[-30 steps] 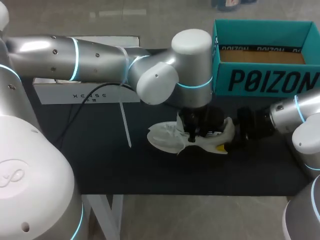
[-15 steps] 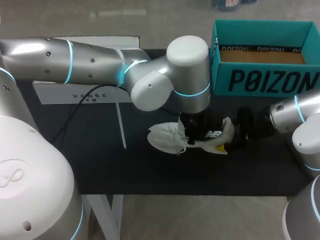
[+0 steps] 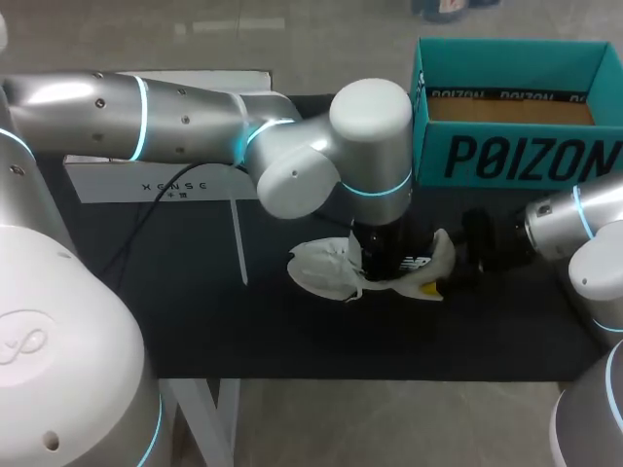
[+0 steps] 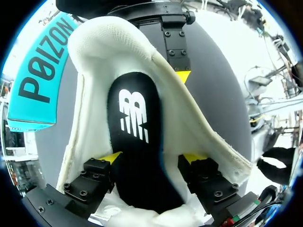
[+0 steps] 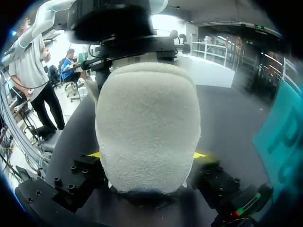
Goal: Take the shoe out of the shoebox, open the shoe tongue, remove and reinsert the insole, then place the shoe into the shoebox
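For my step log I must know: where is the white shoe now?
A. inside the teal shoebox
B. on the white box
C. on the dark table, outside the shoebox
C: the shoe lies on the dark table, in front of the shoebox.

Shoe [image 5: 147, 127] is fuzzy white knit; insole [image 4: 137, 142] matt black.

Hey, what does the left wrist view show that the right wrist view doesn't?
Only the left wrist view: the black insole inside the shoe, gripped between the left fingers. Only the right wrist view: the outside of the shoe's heel, clamped by the right fingers. Both: the white shoe, the teal shoebox and the dark table.
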Motion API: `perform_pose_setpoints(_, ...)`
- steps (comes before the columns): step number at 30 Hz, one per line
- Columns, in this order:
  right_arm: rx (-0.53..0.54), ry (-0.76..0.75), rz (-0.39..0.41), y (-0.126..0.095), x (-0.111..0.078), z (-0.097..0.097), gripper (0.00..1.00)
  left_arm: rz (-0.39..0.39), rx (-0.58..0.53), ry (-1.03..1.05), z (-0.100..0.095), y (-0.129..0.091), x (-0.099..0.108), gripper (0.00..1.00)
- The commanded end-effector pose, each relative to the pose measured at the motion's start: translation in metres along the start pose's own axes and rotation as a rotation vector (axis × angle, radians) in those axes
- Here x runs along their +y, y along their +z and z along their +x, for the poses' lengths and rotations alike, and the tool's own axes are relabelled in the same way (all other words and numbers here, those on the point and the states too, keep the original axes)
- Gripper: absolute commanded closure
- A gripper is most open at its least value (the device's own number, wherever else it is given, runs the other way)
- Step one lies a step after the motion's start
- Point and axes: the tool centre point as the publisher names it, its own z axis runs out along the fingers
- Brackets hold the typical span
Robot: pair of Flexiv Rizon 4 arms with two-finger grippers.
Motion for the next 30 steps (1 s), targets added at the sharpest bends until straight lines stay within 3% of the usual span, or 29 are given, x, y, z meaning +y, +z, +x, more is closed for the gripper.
perform_pose_setpoints(1, -0.001, 0.002, 0.003, 0.001, -0.003, 0.000, 1.00, -0.006, -0.011, 0.003, 0.008, 0.036, 0.000, 0.51)
perform_pose_setpoints(4, -0.001, 0.002, 0.003, 0.001, -0.003, 0.000, 1.00, -0.006, -0.004, 0.005, 0.010, 0.038, 0.000, 0.64)
perform_pose_setpoints(6, -0.001, 0.002, 0.003, 0.001, -0.003, 0.000, 1.00, -0.008, 0.006, 0.008, 0.012, 0.040, 0.000, 0.95)
perform_pose_setpoints(7, -0.001, 0.002, 0.003, 0.001, -0.003, 0.000, 1.00, -0.009, 0.009, 0.007, 0.013, 0.041, 0.000, 1.00)
perform_pose_setpoints(15, -0.001, 0.002, 0.003, 0.001, -0.003, 0.000, 1.00, -0.022, 0.155, -0.023, 0.021, 0.054, 0.003, 0.97)
perform_pose_setpoints(18, -0.001, 0.002, 0.003, 0.001, -0.003, 0.000, 1.00, -0.036, 0.172, -0.042, 0.022, 0.055, 0.006, 1.00)
perform_pose_setpoints(24, -0.001, 0.002, 0.003, 0.001, -0.003, 0.000, 1.00, -0.054, 0.200, -0.049, 0.019, 0.026, 0.010, 1.00)
perform_pose_setpoints(30, -0.001, 0.002, 0.003, 0.001, -0.003, 0.000, 1.00, -0.017, 0.182, -0.099, 0.016, 0.000, 0.018, 1.00)
